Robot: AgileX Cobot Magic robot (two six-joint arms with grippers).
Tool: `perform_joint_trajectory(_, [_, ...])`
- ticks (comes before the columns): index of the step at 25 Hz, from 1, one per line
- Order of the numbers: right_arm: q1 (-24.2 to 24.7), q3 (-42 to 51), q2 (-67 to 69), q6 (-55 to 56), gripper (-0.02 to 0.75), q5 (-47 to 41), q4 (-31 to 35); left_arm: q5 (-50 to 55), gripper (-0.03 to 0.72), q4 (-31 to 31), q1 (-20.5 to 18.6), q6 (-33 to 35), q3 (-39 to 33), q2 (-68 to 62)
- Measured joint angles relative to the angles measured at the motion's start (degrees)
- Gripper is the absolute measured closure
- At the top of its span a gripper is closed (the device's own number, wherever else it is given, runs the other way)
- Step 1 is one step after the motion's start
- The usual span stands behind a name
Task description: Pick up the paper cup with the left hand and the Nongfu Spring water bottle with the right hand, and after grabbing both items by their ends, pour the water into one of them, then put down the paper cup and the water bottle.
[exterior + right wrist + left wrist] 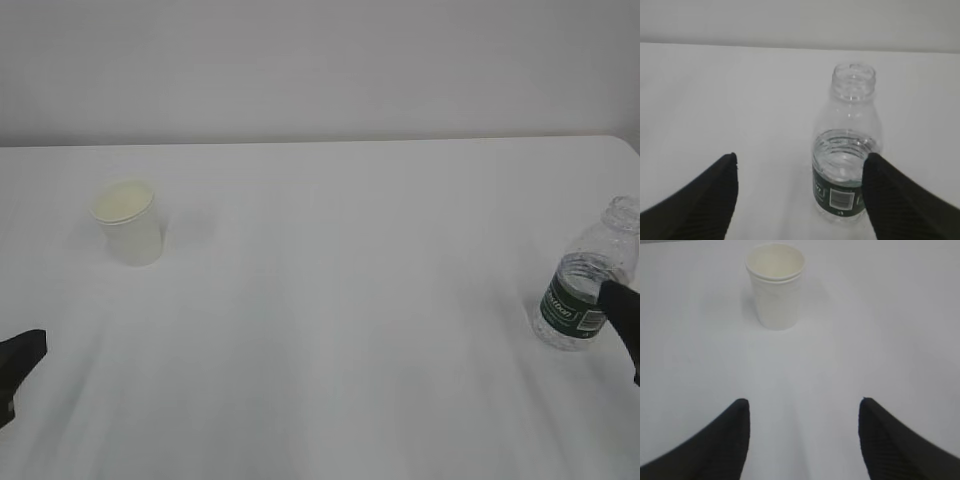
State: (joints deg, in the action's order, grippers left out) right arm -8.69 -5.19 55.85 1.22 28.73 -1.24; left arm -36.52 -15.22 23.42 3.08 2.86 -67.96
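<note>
Nothing grasped: left hand (802, 440) spread, paper cup (775, 286) at 12 o'clock; right hand (800, 195) spread, Nongfu Spring water bottle (847, 150) at 1 o'clock; pour pending.

one paper cup (128, 222) stands on the table (340, 330). one nongfu spring water bottle (588, 282), capless, stands there too, with water (845, 155) in it. two black claws show: the left claw (802, 412) and the right claw (800, 167), each with two fingers.

Looks like lab test bench: bare white table (330, 330), blank pale wall (320, 60), no furnishings.
</note>
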Motion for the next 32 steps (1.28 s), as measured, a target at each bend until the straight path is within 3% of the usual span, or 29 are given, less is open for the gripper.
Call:
perform_joint_trajectory(5, [0.0,5.3,0.0,0.4,0.148,6.4,-0.3,-3.2,0.202,4.6,0.0,-5.2,-2.5,0.1])
perform_joint_trajectory(12, [0.0,5.4,0.0,0.5,0.148,8.9,-2.4,-3.5,0.202,10.6,0.0,-9.2,-2.6,0.1])
perform_joint_trajectory(28, [0.0,5.4,9.4,0.5,0.148,17.2,-3.4,-9.6,0.202,11.0,0.0,-6.7,-2.6,0.1])
perform_joint_trajectory(32, [0.0,5.4,12.6,0.3,0.148,20.6,-3.4,-11.2,0.202,8.6,0.0,-5.8,-2.6,-0.8])
